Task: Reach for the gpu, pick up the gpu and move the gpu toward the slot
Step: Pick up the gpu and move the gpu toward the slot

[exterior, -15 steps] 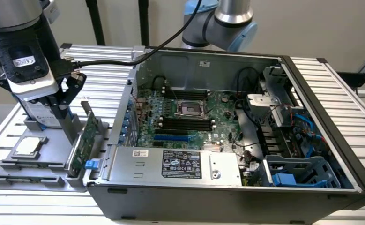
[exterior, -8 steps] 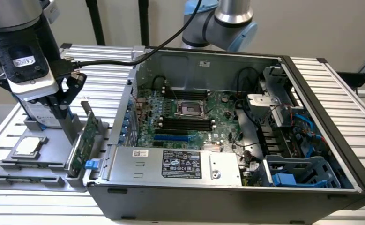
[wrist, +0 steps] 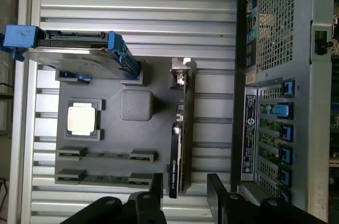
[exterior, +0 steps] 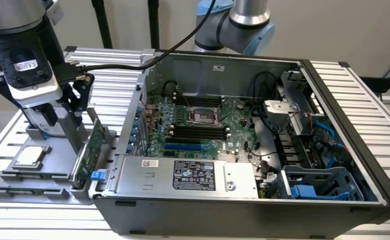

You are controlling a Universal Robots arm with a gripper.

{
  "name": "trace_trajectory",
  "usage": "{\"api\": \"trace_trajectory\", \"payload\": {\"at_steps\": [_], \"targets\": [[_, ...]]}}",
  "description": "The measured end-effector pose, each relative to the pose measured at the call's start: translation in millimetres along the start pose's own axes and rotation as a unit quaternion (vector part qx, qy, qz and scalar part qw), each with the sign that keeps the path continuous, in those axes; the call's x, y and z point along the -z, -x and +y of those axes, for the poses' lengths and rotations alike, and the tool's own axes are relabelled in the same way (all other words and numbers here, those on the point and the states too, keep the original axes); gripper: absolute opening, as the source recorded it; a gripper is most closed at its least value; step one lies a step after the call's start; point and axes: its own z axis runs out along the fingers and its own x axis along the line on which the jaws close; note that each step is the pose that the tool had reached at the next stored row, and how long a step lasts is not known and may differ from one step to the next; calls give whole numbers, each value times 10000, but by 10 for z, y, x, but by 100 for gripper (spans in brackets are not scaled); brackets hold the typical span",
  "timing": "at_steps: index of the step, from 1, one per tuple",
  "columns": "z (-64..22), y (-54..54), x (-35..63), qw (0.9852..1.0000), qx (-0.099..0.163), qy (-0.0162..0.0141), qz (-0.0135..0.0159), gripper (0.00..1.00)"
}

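Hovering above the holder (wrist: pixel 112 137), the end effector (wrist: pixel 184 182) is open, jaws lined up either side of the gpu (wrist: pixel 176 150), stood on edge for pinching.

Green gpu (exterior: pixel 89 150) upright (edge-on) in grey holder (exterior: pixel 48 194).

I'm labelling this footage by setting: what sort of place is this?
Probably a robotics lab bench for computer assembly: an open desktop PC case with its motherboard exposed, a grey fixture holding the gpu, on an aluminium-slat table.
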Motion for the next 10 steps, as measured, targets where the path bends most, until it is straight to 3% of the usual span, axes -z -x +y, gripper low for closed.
{"api": "trace_trajectory", "payload": {"at_steps": [1,10], "targets": [[7,-1,-2,10000,0,-4,-1,48],[108,-52,-147,10000,0,-33,-3,48]]}}
